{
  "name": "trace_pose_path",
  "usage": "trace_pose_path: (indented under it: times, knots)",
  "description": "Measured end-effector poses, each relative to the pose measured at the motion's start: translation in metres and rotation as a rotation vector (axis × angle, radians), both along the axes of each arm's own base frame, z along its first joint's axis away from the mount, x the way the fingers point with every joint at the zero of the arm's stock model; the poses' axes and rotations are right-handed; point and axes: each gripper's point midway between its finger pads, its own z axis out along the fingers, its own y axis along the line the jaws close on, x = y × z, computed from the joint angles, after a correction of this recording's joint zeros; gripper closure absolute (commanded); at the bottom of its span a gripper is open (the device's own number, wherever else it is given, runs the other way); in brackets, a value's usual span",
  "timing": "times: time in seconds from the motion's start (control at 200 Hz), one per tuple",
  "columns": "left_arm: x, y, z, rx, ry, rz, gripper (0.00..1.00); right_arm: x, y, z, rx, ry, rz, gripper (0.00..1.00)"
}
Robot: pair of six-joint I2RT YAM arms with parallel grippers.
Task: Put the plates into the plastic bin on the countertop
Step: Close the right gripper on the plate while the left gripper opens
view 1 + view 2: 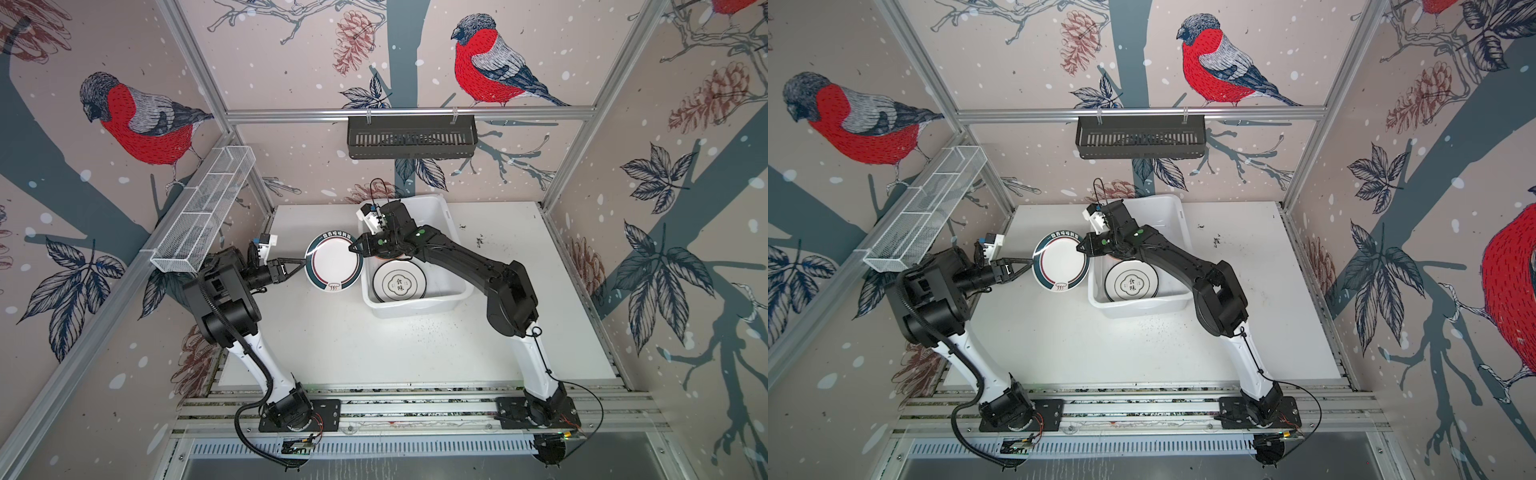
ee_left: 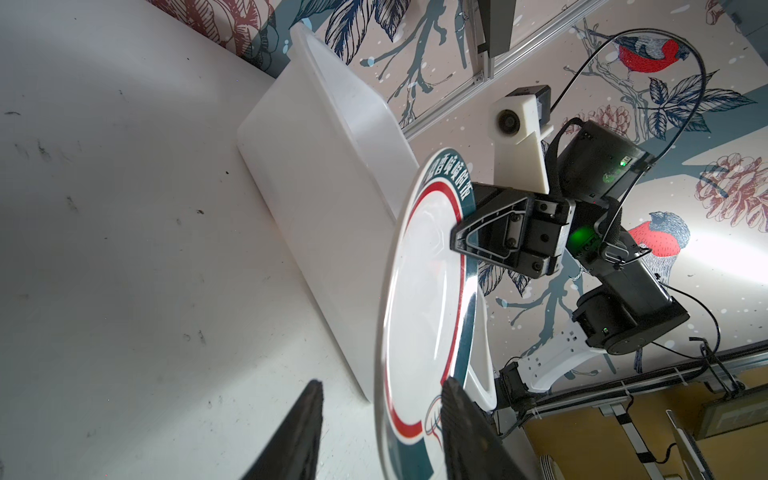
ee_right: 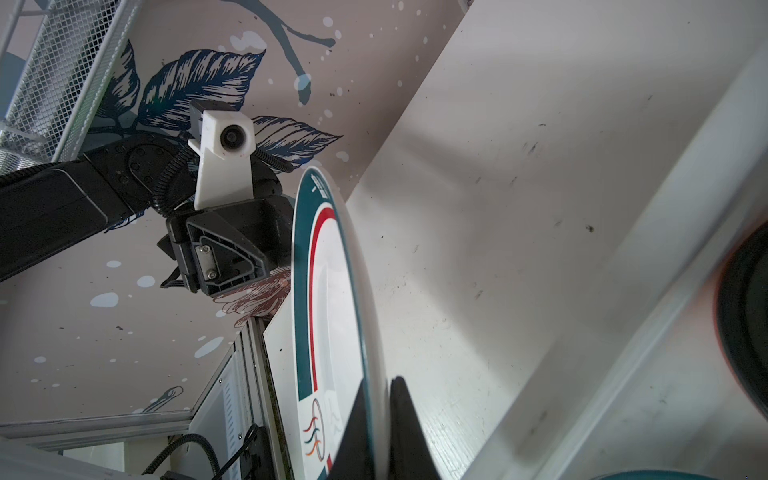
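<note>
Plates go into the tub: the plastic bin (image 1: 415, 309) sits at centre right of both top views, toward the back of the white countertop (image 1: 374, 357). Inside it, near the front wall, a white lettered plate (image 1: 399, 284) with a black rim lies face up. Behind it an orange-edged plate (image 3: 746, 324) shows only as a sliver in the top views, because my right arm (image 1: 469, 266) reaches across the bin and covers its far half.

Just left of the bin, at mid-frame, a green-rimmed plate (image 1: 332, 266) hangs face up above the countertop. Its right edge is at the bin's left rim; I cannot tell whether they touch. My right claw (image 1: 354, 248) is clamped narrow on that plate's upper-right rim. My left claw (image 1: 302, 264) stands at the plate's left rim with its jaws apart. In the left wrist view the rim passes between my two fingers (image 2: 299, 432), with clear space beside one of them.

I can make out three plates, one held and two in the bin, plus one bin and two arms. A teal edge glimpsed in the right wrist view is too slight to name.

One black slotted rack (image 1: 411, 143) hangs on the back rail, upper centre. One white wire-mesh basket (image 1: 208, 208) hangs on the side rail, upper left. Dark specks (image 1: 419, 328) dot the countertop in front of the bin.
</note>
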Motion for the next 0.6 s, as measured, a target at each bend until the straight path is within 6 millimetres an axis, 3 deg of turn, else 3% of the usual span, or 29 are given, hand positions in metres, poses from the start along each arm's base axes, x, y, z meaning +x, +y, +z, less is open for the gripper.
trace_pose_path:
  times: [0.35,0.6]
  knots:
    - [-0.003,-0.001,-0.001,-0.007,-0.012,0.007,0.53,0.012,-0.022,0.020,0.019,-0.016,-0.037,0.98]
    - [-0.007,-0.002,-0.002,-0.006,-0.014,0.008,0.53,0.021,-0.043,0.023,0.021,-0.004,-0.068,0.98]
